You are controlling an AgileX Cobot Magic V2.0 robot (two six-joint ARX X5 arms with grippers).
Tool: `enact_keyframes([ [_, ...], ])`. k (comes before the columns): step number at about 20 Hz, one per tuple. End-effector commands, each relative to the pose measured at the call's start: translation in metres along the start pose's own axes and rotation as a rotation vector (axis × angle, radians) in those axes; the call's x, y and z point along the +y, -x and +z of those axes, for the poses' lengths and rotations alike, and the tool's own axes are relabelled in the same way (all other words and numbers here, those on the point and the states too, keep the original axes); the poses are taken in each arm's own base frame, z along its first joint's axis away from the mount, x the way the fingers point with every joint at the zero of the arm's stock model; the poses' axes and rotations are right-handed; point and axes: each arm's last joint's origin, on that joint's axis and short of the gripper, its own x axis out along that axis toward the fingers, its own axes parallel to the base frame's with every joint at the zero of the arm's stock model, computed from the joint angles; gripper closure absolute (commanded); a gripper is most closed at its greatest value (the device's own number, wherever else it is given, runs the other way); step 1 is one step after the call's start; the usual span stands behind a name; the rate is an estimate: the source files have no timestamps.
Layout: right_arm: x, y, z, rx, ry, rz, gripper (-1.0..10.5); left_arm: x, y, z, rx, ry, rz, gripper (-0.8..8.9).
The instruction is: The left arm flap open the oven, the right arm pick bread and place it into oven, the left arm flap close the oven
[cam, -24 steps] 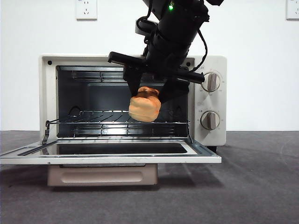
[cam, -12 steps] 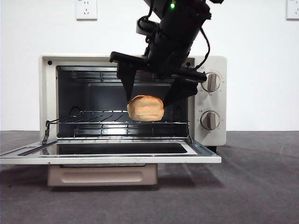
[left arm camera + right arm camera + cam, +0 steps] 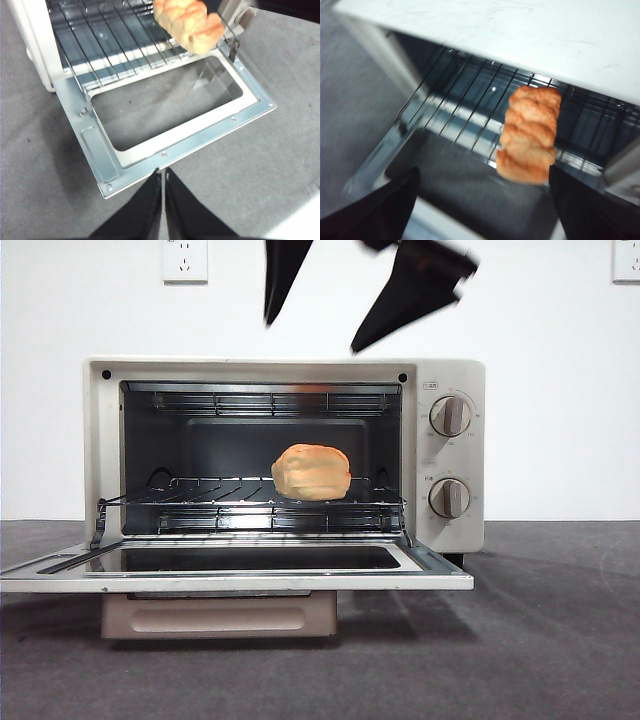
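Observation:
The cream-white oven [image 3: 450, 380] stands with its door [image 3: 240, 580] folded down flat. On the wire rack [image 3: 200, 490] inside, right of centre, lies the golden bread [image 3: 311, 472], with nothing touching it. My right gripper [image 3: 312, 335] hangs open above the oven's top, clear of it. The right wrist view looks down past its spread jaws [image 3: 484, 170] at the bread [image 3: 527, 132] on the rack. My left gripper [image 3: 163, 172] is shut and empty, hovering just outside the front edge of the lowered door [image 3: 200, 135]. The bread [image 3: 190, 22] also shows there.
Two beige knobs [image 3: 449, 415] sit on the oven's right panel. Grey tabletop [image 3: 560, 640] spreads in front and to both sides. A white wall with a socket [image 3: 185, 258] stands behind.
The right gripper opened and let go of the bread, then rose out of the oven to above its top. The bread now rests on the rack.

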Motion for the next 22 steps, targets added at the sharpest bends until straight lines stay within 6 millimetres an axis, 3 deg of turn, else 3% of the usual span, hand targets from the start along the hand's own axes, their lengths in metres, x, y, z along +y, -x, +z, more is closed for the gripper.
enact_keyframes([
  [1, 0.002, 0.026, 0.002, 0.008, 0.123, 0.02, 5.4, -0.001, 0.0, 0.004, -0.021, -0.004, -0.003, 7.98],
  [5, -0.008, 0.072, -0.008, 0.03, 0.173, 0.036, 5.4, -0.001, 0.0, 0.007, -0.057, 0.028, -0.006, 7.98],
  [9, -0.019, 0.101, -0.033, -0.019, 0.171, 0.136, 5.4, 0.0, -0.003, 0.006, -0.059, 0.064, -0.008, 7.98],
  [15, -0.033, 0.116, -0.071, -0.034, 0.17, 0.193, 5.4, 0.0, -0.005, 0.007, -0.078, 0.076, -0.012, 7.98],
  [20, -0.034, 0.124, -0.073, -0.064, 0.168, 0.198, 5.4, 0.001, -0.007, 0.006, -0.079, 0.081, -0.01, 7.98],
  [22, -0.034, 0.124, -0.073, -0.064, 0.168, 0.198, 5.4, 0.005, -0.017, 0.0, -0.07, 0.136, 0.007, 7.99],
])
